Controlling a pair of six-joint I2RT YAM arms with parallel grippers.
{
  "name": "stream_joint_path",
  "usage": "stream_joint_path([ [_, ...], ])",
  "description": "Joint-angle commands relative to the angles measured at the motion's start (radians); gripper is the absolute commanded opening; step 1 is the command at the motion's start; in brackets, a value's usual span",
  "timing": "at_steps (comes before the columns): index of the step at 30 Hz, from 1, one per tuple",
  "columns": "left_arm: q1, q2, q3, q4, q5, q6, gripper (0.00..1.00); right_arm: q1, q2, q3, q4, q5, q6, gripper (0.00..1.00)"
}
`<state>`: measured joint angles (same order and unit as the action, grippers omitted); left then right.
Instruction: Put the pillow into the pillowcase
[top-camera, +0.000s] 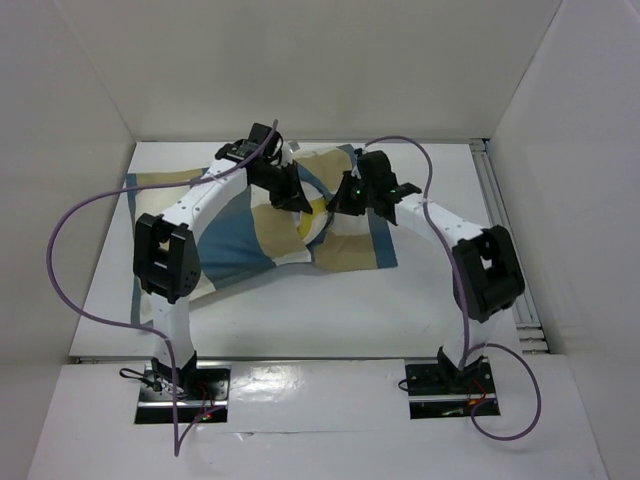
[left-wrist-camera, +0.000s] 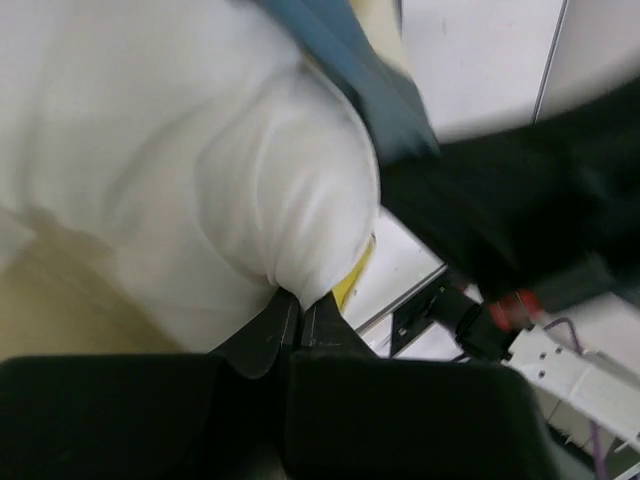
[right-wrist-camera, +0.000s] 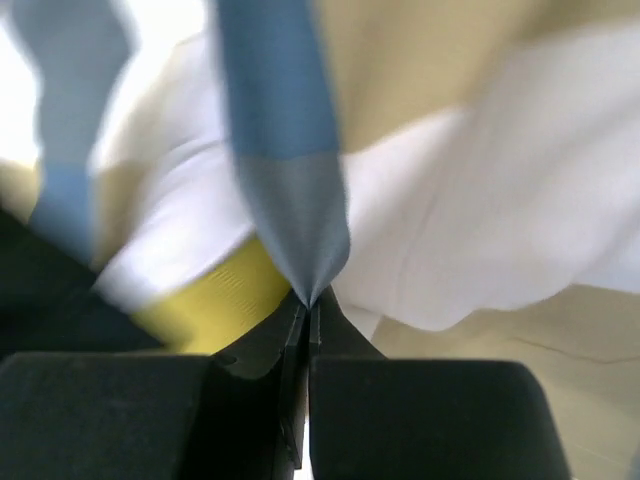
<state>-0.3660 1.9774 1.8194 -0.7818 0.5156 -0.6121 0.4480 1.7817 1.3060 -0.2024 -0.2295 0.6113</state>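
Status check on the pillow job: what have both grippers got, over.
Left gripper shut on the pillowcase edge. Right gripper shut on the pillowcase edge. Pillow's yellow band exposed, not fully in. Nothing in the way.

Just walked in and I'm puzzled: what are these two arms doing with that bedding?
They are working a pillow into a checked pillowcase on the table. The left tool pinches a white part of the pillowcase's edge; the right tool pinches a blue strip of the pillowcase. Part of the pillow shows, so it is not fully in.
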Motion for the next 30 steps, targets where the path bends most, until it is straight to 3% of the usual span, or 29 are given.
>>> stream_joint_path([
  [1, 0.013, 0.055, 0.046, 0.136, -0.083, -0.092, 0.00, 0.037, -0.137, -0.042, -0.086, -0.143, -0.129, 0.00],
  [5, -0.007, 0.110, 0.037, 0.185, -0.161, -0.117, 0.00, 0.063, -0.168, -0.011, -0.107, -0.364, -0.215, 0.00],
  [11, -0.048, 0.170, 0.050, 0.185, -0.226, -0.135, 0.00, 0.092, -0.217, 0.073, -0.039, -0.626, -0.199, 0.00],
  [15, -0.071, 0.198, 0.092, 0.197, -0.238, -0.118, 0.00, 0.064, -0.240, 0.039, -0.029, -0.559, -0.179, 0.00],
  [18, -0.080, 0.213, 0.196, 0.090, -0.171, -0.051, 0.00, 0.006, -0.240, -0.043, -0.048, -0.527, -0.165, 0.00],
  [20, -0.080, 0.187, 0.225, 0.024, -0.120, 0.003, 0.18, -0.040, -0.251, -0.094, -0.025, -0.515, -0.147, 0.00],
  [21, -0.080, 0.172, 0.225, -0.032, -0.102, 0.021, 0.49, -0.040, -0.251, -0.108, -0.025, -0.504, -0.147, 0.00],
  [22, -0.080, 0.157, 0.225, -0.063, -0.086, 0.040, 0.64, -0.054, -0.251, -0.117, -0.025, -0.493, -0.147, 0.00],
  [23, -0.080, 0.141, 0.225, -0.094, -0.077, 0.072, 0.74, -0.054, -0.242, -0.117, -0.052, -0.481, -0.169, 0.00],
  [25, -0.080, 0.097, 0.196, -0.172, -0.048, 0.103, 0.80, -0.054, -0.228, -0.106, -0.065, -0.453, -0.180, 0.00],
  [27, -0.080, 0.042, 0.123, -0.203, -0.048, 0.123, 0.79, -0.054, -0.215, -0.096, -0.075, -0.444, -0.199, 0.00],
  [28, -0.080, 0.019, 0.092, -0.212, -0.039, 0.123, 0.72, -0.054, -0.203, -0.096, -0.075, -0.430, -0.199, 0.00],
  [29, -0.080, -0.004, 0.063, -0.212, -0.038, 0.123, 0.33, -0.054, -0.188, -0.082, -0.086, -0.421, -0.199, 0.00],
  [30, -0.080, -0.026, 0.037, -0.212, -0.057, 0.123, 0.07, -0.054, -0.188, -0.082, -0.098, -0.421, -0.209, 0.00],
])
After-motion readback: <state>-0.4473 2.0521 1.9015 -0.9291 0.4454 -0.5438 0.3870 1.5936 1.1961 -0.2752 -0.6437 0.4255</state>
